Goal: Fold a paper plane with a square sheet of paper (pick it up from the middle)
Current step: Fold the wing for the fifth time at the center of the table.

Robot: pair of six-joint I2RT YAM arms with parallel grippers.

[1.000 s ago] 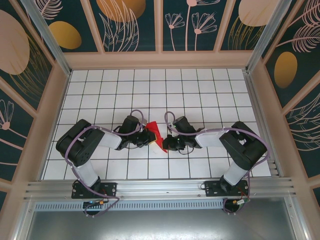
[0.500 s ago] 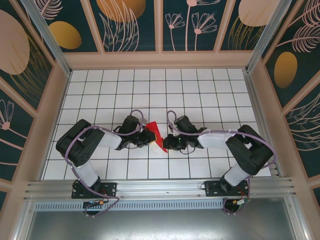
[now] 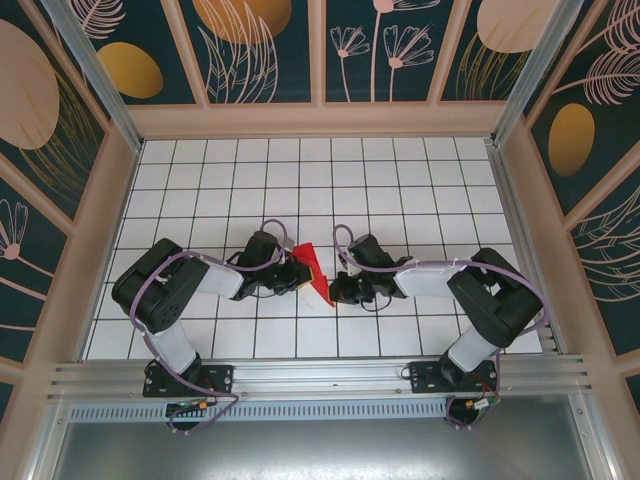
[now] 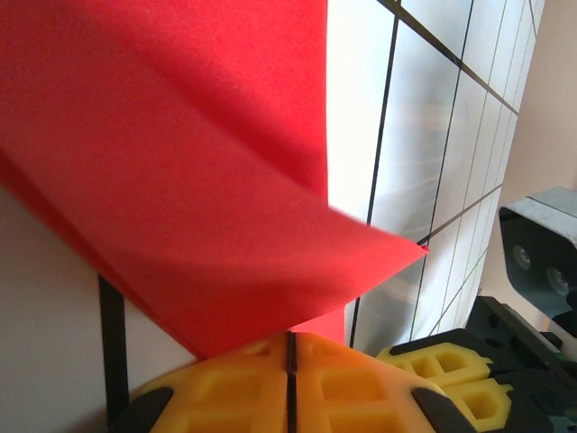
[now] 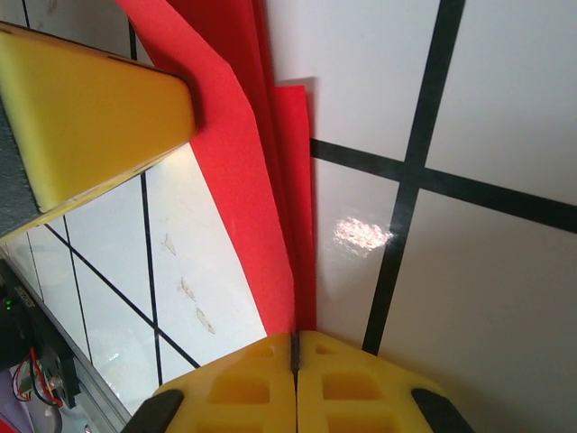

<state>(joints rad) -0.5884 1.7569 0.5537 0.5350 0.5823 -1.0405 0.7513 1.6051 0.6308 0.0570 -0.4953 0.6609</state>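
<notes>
Currently left gripper (image 4: 290, 343) and right gripper (image 5: 295, 339) are both clamped on the folded red paper (image 4: 162, 162): light, floppy, tear-prone, so pinch the stiffer creased edges.

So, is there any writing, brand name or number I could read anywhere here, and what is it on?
None readable. The red paper is plain, the wall panels carry only leaf and flower drawings, and the yellow fingers bear no lettering.
</notes>
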